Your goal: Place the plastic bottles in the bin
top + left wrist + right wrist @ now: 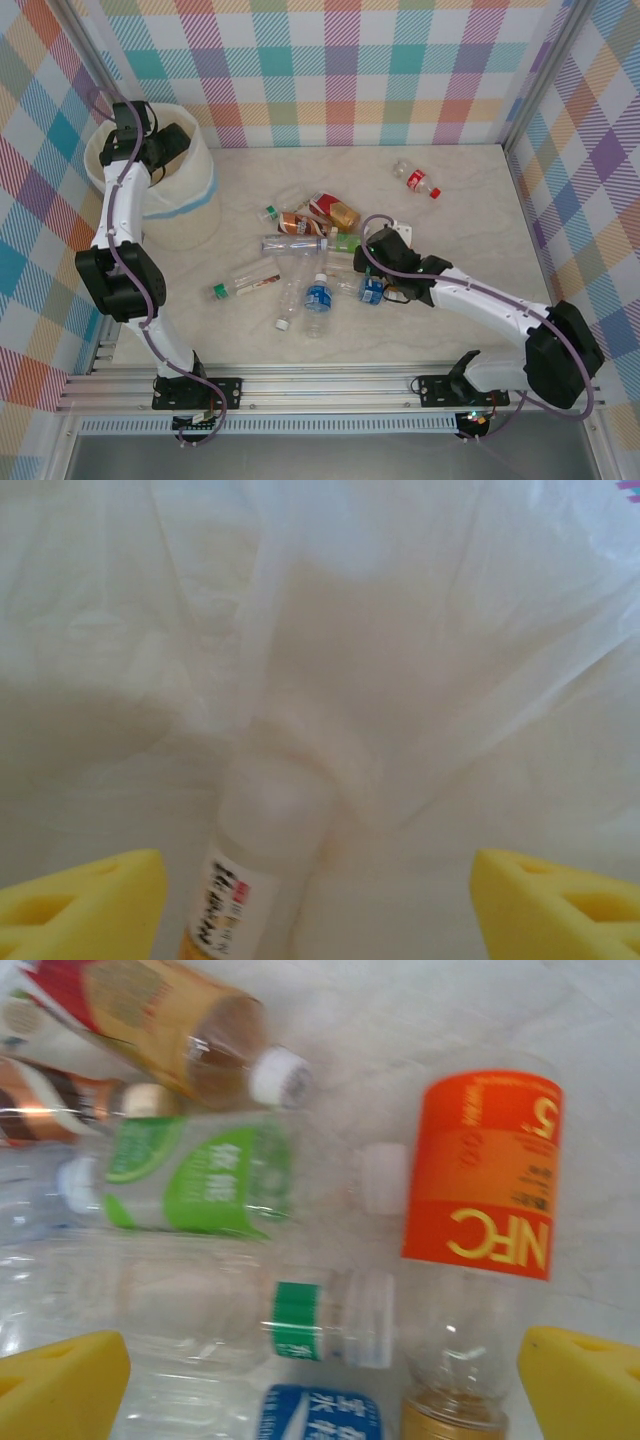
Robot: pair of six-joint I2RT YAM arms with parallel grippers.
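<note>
At the worktop's (470, 220) ten o'clock, left fingers (90, 900) stand wide apart in the bin (190, 215), a bottle (265, 830) ungripped between them; right fingers (60, 1380) gape empty over an orange-labelled bottle (485, 1180).

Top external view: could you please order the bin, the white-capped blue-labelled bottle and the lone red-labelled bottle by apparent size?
1. The bin, by far the largest.
2. The white-capped blue-labelled bottle.
3. The red-labelled bottle, slightly smaller, though it lies farther from the camera, so this is unsure.
</note>
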